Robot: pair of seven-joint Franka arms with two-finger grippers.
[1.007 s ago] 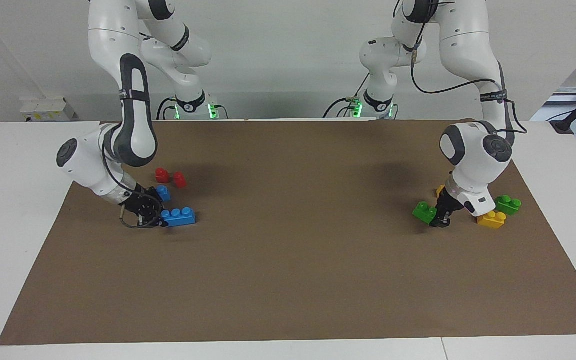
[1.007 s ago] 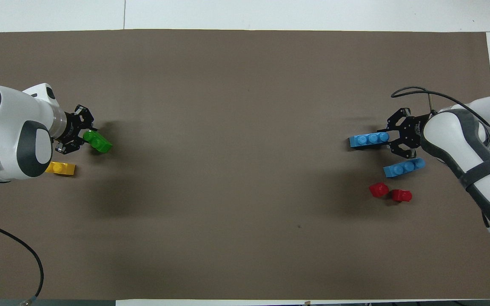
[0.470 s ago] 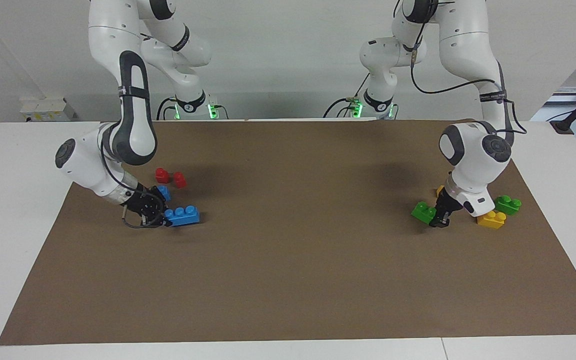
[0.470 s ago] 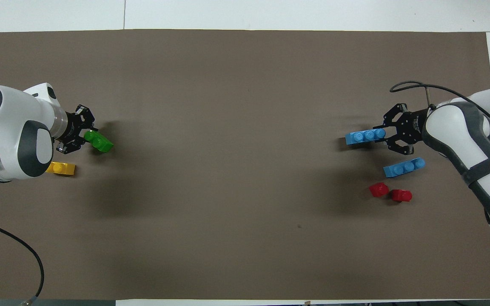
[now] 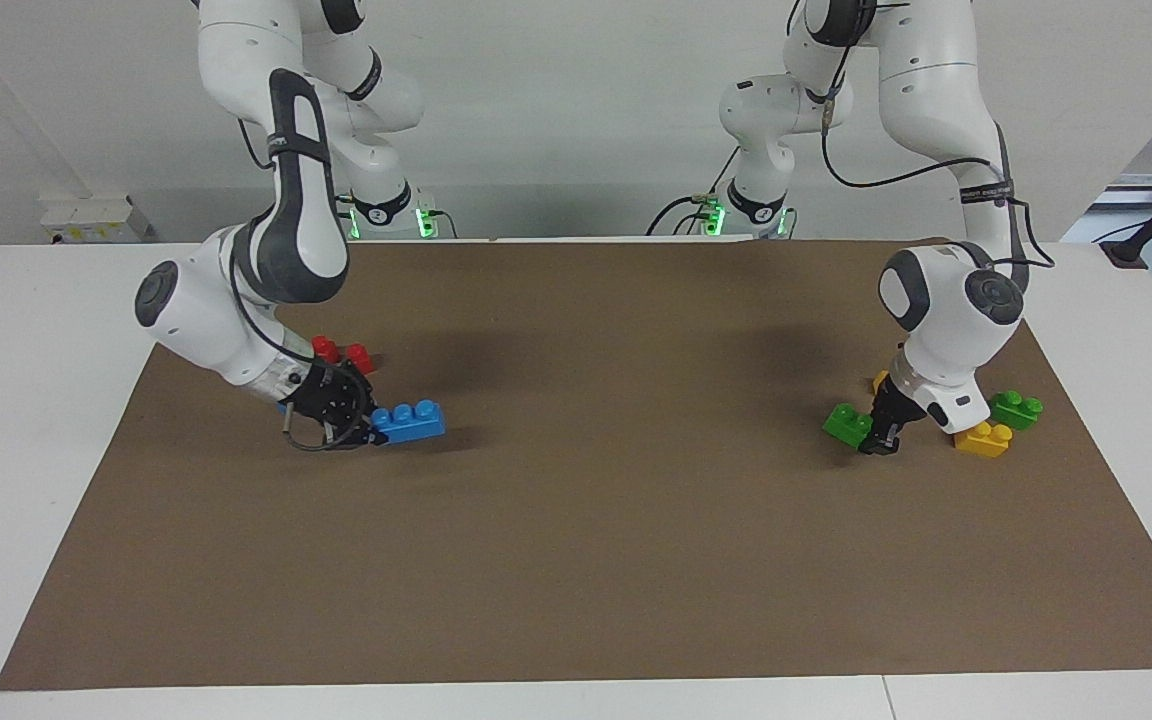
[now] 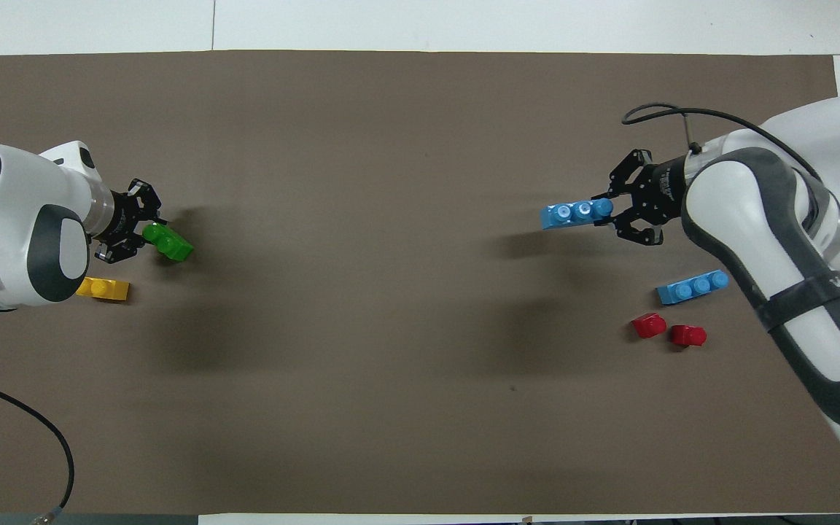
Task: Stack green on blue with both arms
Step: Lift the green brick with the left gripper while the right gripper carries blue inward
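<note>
The light blue three-stud brick [image 5: 408,420] [image 6: 577,214] hangs a little above the brown mat, casting a shadow on it. My right gripper [image 5: 361,428] [image 6: 608,214] is shut on one end of it, over the mat toward the right arm's end of the table. The bright green two-stud brick [image 5: 848,423] [image 6: 167,242] sits tilted at the left arm's end, and my left gripper [image 5: 881,437] [image 6: 139,235] is shut on it, low at the mat. Whether the green brick touches the mat I cannot tell.
A second blue brick [image 6: 691,286] and two red bricks [image 5: 341,350] [image 6: 668,329] lie on the mat [image 5: 576,560] nearer the robots than the held blue. A yellow brick [image 5: 983,438] [image 6: 103,289] and a darker green brick [image 5: 1016,408] lie beside the left arm's wrist.
My right gripper has lifted the blue brick and carried it toward the middle of the table, away from the second blue brick. The left gripper with the green brick has hardly moved.
</note>
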